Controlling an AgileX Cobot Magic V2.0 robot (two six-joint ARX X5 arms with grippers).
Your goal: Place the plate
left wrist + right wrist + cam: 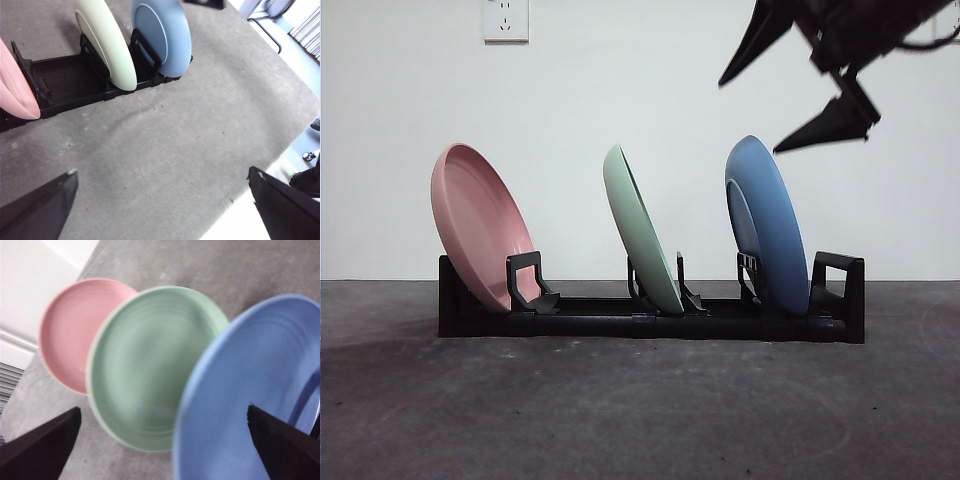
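A black dish rack (590,325) holds three plates on edge: a pink plate (480,225) at the left, a green plate (640,230) in the middle and a blue plate (770,230) at the right. My right gripper (748,118) is open and empty, just above and to the right of the blue plate's top edge. Its wrist view shows the blue plate (250,375) nearest, then the green plate (145,365) and the pink plate (70,330), between its open jaws (163,409). My left gripper (162,171) is open and empty, well back from the rack (65,80).
A wall socket (506,20) sits high on the white wall behind. The grey table's edge (260,165) runs close to my left gripper, with floor and a metal frame (265,20) beyond it. Bare tabletop (640,410) lies in front of the rack.
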